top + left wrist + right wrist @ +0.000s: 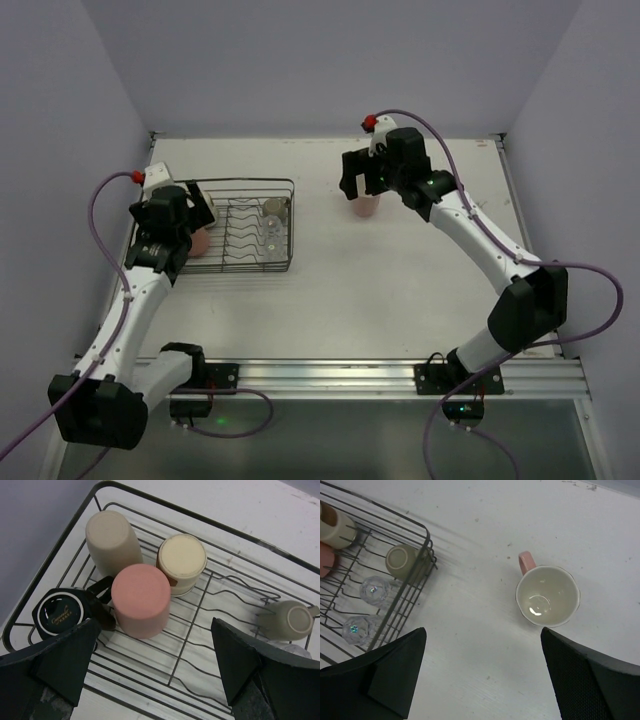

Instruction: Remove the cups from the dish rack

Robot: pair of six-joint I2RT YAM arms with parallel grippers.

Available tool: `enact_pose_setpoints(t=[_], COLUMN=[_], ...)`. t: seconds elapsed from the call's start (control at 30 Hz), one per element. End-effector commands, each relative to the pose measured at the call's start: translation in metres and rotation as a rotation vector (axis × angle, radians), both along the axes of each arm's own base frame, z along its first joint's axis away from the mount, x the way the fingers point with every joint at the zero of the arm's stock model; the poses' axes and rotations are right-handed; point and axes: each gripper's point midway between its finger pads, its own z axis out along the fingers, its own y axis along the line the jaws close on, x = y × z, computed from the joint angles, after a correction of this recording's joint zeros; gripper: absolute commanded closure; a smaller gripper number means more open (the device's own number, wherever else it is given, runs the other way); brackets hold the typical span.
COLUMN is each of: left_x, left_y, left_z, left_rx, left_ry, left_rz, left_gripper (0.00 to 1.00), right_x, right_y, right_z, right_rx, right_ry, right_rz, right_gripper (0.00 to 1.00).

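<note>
The dish rack point(245, 262) is a dark wire basket at the left of the table. In the left wrist view the rack point(200, 600) holds upside-down cups: a beige cup point(112, 542), a cream-bottomed cup point(181, 560), a salmon tumbler point(141, 600), a black mug point(59, 614) and an olive mug point(292, 621). My left gripper point(155, 672) is open and empty just above the rack's left end, near the salmon tumbler. The pink mug point(547, 596) stands upright on the table right of the rack. My right gripper point(482, 672) is open and empty above the table beside it. Two clear glasses point(375, 587) point(356, 629) lie in the rack's right end.
Purple walls close in the table on the left, back and right. The rack's right wall point(415, 580) lies a short way left of the pink mug point(366, 206). A metal rail point(400, 375) runs along the near edge.
</note>
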Motion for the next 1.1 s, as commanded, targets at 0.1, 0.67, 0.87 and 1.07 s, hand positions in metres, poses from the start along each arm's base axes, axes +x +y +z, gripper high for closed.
enact_pose_setpoints(t=[0.1, 0.67, 0.87, 1.07], left_x=[0.036, 0.048, 0.052, 0.053], left_y=[0.011, 0.031, 0.043, 0.035], left_z=[0.010, -0.048, -0.064, -0.056], left_rx=[-0.014, 0.005, -0.011, -0.051], left_ry=[0.006, 0.181, 0.216, 0.189], left_rz=[0.032, 0.094, 0.112, 0.063], left_gripper=[0.01, 0.09, 0.18, 0.56], right_x=[-0.005, -0.010, -0.028, -0.042], right_y=[0.017, 0.022, 0.032, 0.033], right_z=[0.006, 0.009, 0.033, 0.056], right_rx=[0.088, 0.114, 0.199, 0.262], right_ry=[-0.019, -0.031, -0.064, -0.115], right_rz=[0.073, 0.105, 0.182, 0.212], right_gripper=[0.02, 0.03, 0.03, 0.04])
